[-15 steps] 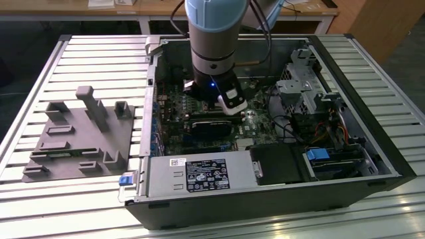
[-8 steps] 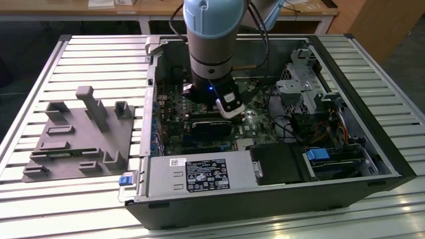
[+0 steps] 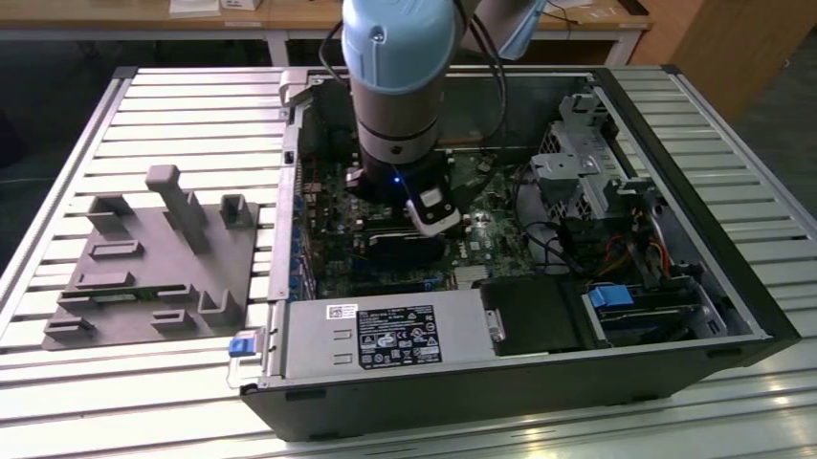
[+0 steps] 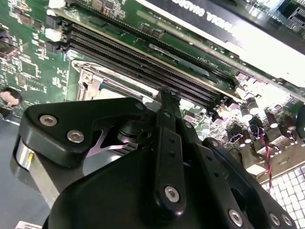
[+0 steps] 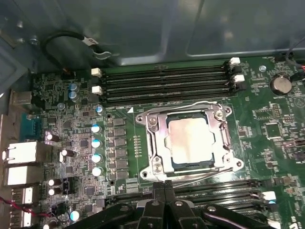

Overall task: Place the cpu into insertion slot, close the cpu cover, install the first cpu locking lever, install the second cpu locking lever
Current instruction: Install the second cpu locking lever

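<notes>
Slatted metal table (image 3: pixel 153 105) carries an open PC case (image 3: pixel 715 287) lying on its side, plus a grey fixture block (image 3: pixel 153 258) near the table's edge at the exterior view's left. Wooden desks stand behind the table, dark floor around it.

Arm (image 3: pixel 398 96) reaches straight down into the case, over the green motherboard (image 5: pixel 267 114). Case walls ring it on all sides; drive cage and cables sit toward the exterior view's right, PSU box along the near wall. Not much free room beside the wrist.

Counted: 1 cpu (image 5: pixel 190 140), silver top, lying flat in the insertion slot (image 5: pixel 164 157). 1 cpu cover (image 5: pixel 157 136) closed down over it, framing the chip. 2 thin wire levers run along the slot's sides, lying low by the frame. Black memory slots (image 5: pixel 162 83) on both sides of the socket.

Gripper (image 5: pixel 164 183) hovers just beside the slot's edge, fingers (image 5: pixel 158 191) pressed together, nothing between them. In the second wrist view the gripper (image 4: pixel 169 93) tips sit close above the socket frame; contact can't be told.
</notes>
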`<move>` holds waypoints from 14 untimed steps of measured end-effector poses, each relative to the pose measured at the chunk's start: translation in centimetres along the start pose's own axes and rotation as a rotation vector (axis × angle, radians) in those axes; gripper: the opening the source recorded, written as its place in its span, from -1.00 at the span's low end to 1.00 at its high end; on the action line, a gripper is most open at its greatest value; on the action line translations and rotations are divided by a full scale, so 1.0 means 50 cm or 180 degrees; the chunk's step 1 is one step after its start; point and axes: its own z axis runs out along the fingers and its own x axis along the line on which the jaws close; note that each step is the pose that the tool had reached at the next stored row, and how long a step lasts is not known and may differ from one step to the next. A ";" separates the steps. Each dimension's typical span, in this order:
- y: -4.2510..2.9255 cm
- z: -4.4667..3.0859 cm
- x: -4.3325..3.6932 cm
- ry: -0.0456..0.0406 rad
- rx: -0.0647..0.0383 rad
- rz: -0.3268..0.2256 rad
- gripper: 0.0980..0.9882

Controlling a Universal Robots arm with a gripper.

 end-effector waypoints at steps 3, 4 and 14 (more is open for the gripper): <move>-0.002 0.005 0.006 0.0002 -0.0020 0.0001 -0.99; -0.003 0.006 0.007 0.0003 -0.0025 0.0002 -0.99; -0.002 0.019 0.018 0.0006 -0.0057 0.0004 -0.99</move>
